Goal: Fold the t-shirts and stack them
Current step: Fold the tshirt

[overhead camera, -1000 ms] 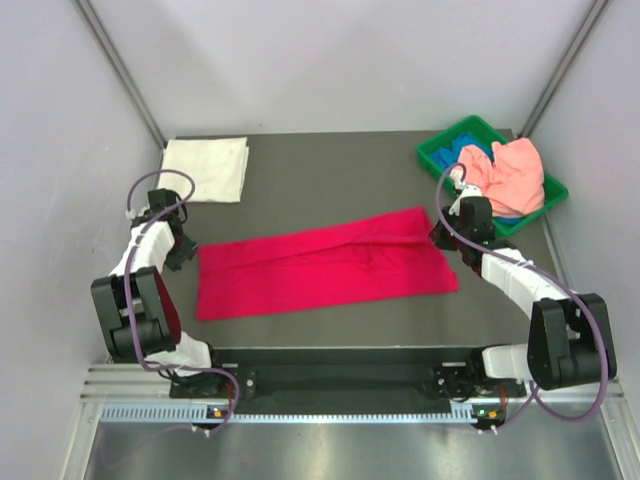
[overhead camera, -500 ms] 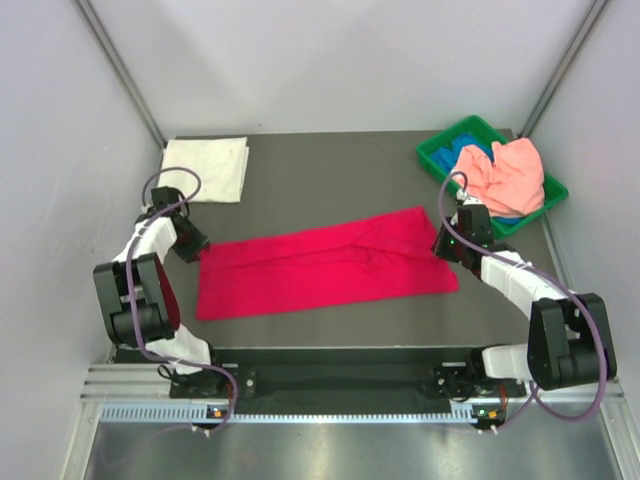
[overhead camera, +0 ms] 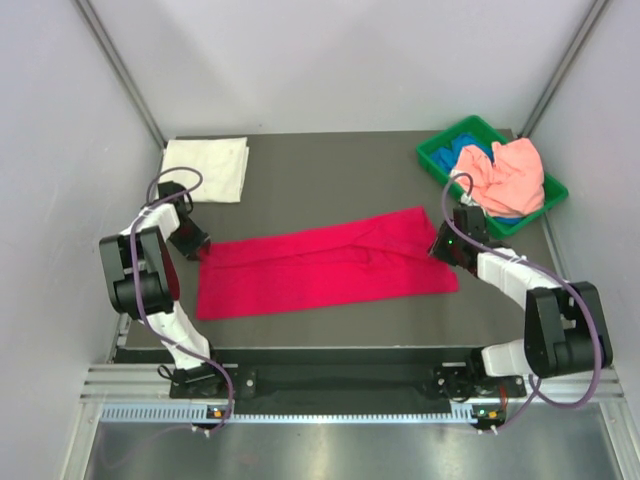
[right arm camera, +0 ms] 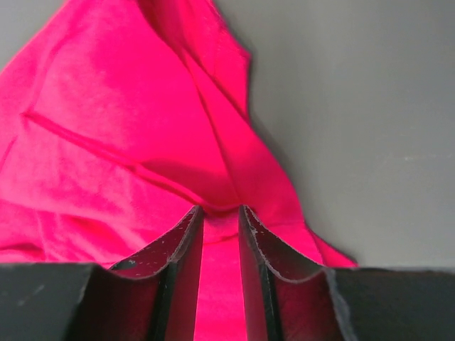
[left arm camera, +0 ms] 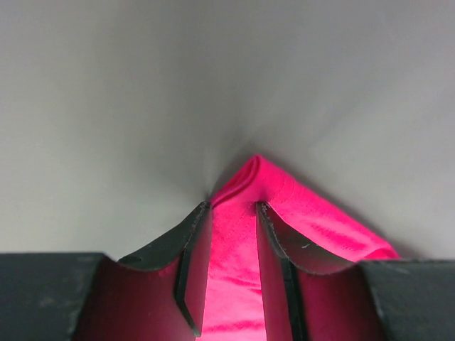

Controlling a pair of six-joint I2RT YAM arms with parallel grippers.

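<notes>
Dark grey table (overhead camera: 330,170) inside pale walls (overhead camera: 330,60): white t-shirt (overhead camera: 205,168), folded square, far-left corner. Left gripper (left arm camera: 231,206), fingers slightly parted astride the left corner of the crimson t-shirt (overhead camera: 320,265), which lies spread at centre. Right gripper (right arm camera: 219,208), fingers narrowly parted over its right end; green bin (overhead camera: 437,150), far right, holds blue t-shirt (overhead camera: 470,153) and salmon t-shirt (overhead camera: 510,172).

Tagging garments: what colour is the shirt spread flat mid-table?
The shirt is plain crimson red, clearest from the top camera.

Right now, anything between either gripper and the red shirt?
Nothing visible. The left gripper sits at the red shirt's far-left corner, the right gripper at its right end. Each has its jaws slightly apart, with red cloth showing in the gap.
</notes>
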